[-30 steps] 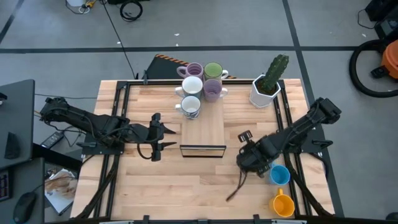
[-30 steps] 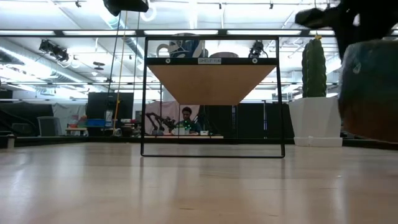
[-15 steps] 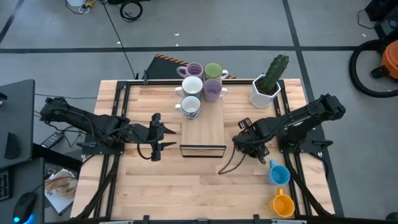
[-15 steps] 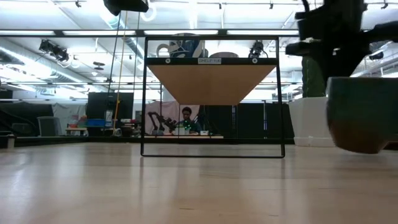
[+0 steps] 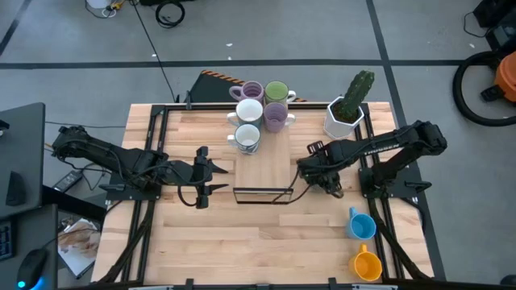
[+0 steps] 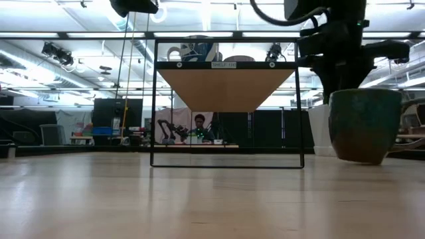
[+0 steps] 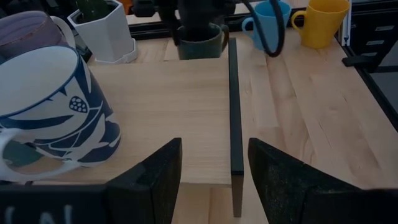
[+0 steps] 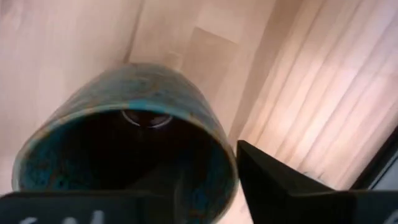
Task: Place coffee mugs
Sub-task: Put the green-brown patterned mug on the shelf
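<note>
One dark mug apparently gripped by right gripper.

Seen level across a pale wooden table top. At centre, a black metal-framed shelf with a light wood board, a small label on its front edge; on top of it, partly visible, a white mug with a dark blue pattern. To the right, a dark teal-and-brown glazed mug — held from above by the dark right gripper, the base close to the table, contact not clear. Behind that mug, a white angular pot. Far beyond, under the shelf, a person seated in a room with ceiling lights. At upper left, a dark rounded part of an arm.
</note>
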Motion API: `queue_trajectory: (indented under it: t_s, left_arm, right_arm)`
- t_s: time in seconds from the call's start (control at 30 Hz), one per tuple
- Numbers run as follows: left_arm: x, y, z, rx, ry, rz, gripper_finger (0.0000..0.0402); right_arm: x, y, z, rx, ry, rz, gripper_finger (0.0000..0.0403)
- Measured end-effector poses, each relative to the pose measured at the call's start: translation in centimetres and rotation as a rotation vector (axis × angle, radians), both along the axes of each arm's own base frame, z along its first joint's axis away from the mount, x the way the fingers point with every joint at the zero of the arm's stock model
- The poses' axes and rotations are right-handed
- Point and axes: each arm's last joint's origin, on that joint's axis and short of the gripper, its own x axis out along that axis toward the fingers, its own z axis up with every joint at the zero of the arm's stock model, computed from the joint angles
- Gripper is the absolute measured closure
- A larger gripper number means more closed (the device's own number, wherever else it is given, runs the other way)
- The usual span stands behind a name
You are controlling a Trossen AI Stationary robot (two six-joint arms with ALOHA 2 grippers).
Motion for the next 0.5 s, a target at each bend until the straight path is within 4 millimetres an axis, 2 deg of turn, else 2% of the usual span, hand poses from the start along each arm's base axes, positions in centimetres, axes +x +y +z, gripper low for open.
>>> queue_trajectory:
  t_s: [0.23, 0.33, 0.5]
  left_arm:
    - [0.0, 0.0, 0.0, -0.003, -0.001, 0.001, 0.021]
    - [0.0, 0.0, 0.0, -0.003, -0.001, 0.001, 0.021]
    - [0.0, 0.0, 0.0, -0.003, -0.001, 0.001, 0.021]
  right_arm:
    - [0.0, -0.3, 0.0, -0.028, -0.017, -0.07, 0.0214]
    - [-0.2, -0.3, 0.2, -0.03, -0.005, -0.121, 0.0202]
    - [-0.3, -0.2, 1.9, -0.03, -0.028, -0.283, 0.0197]
